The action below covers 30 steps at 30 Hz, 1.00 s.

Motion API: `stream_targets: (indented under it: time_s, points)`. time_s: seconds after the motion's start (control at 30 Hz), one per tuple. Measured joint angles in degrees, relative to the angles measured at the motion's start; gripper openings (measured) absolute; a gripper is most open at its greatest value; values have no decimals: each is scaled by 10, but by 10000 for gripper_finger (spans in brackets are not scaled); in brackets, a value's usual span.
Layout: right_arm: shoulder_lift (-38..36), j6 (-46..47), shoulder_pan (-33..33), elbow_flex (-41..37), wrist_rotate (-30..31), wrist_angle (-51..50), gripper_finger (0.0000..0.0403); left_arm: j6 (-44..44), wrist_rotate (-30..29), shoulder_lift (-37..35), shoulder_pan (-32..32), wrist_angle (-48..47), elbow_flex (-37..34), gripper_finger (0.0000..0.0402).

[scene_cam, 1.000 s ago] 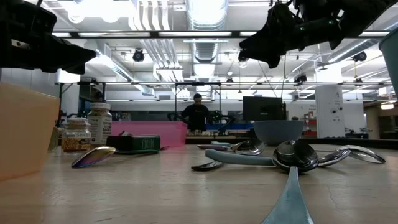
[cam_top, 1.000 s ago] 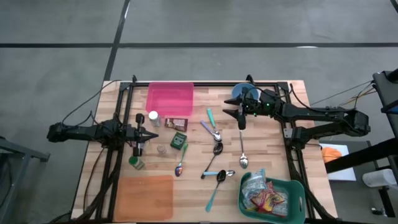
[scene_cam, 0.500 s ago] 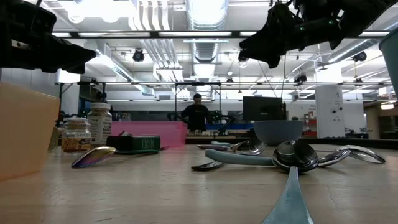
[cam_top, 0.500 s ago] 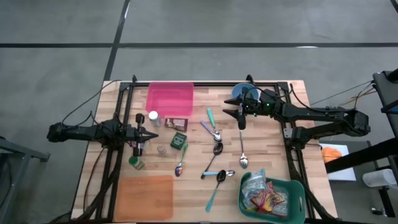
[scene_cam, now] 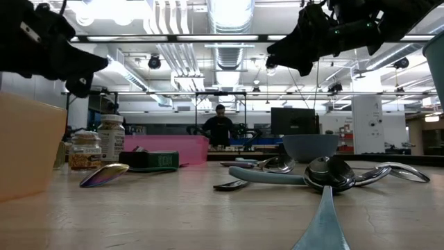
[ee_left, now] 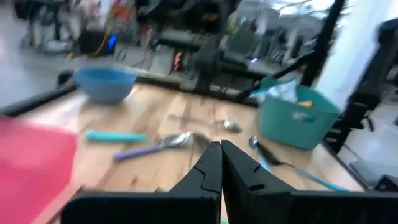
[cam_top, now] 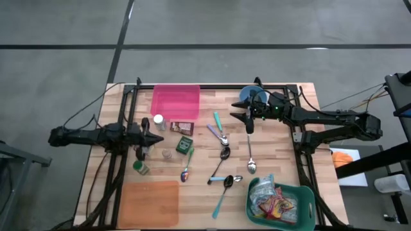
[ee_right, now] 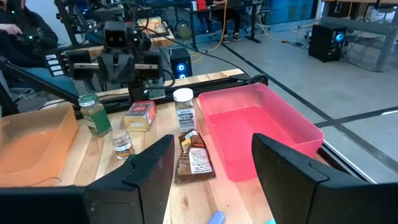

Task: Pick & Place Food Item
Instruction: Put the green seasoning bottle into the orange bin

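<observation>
Food items stand at the table's left middle: a brown packet (cam_top: pixel 182 128) lying flat, a white-lidded jar (cam_top: pixel 158 120), a green box (cam_top: pixel 185 144), a small jar (cam_top: pixel 167 154) and a green jar (cam_top: pixel 140 168). My left gripper (cam_top: pixel 157 136) hovers level just left of them, shut and empty; its own view shows the fingertips (ee_left: pixel 221 163) closed together. My right gripper (cam_top: pixel 241 117) hangs above the table's far middle, open, nothing between its fingers (ee_right: pixel 149 171). It faces the packet (ee_right: pixel 193 158) and the jar (ee_right: pixel 184 109) from a distance.
A pink bin (cam_top: pixel 175 101) stands at the far left, an orange bin (cam_top: pixel 149 203) at the near left. At the near right is a teal basket (cam_top: pixel 302 196) holding packets. A blue bowl (cam_top: pixel 252 96) sits under the right arm. Several spoons (cam_top: pixel 224 154) lie scattered mid-table.
My left gripper has rolled about its own pointing line while staying in place and shut. The right arm and the things on the table have kept still.
</observation>
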Motion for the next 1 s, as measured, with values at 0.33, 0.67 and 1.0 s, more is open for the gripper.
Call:
stream_targets:
  time_s: [0.33, 0.67, 1.0]
  points:
    - [0, 0, 0, 0, 0, 0, 211, -101, -50, 125, 0, -144, 164, 0]
    - [0, 0, 0, 0, 0, 0, 211, -287, -98, 400, -2, -490, 396, 0]
    - [0, 0, 0, 0, 0, 0, 211, -444, -52, 539, -26, -716, 571, 0]
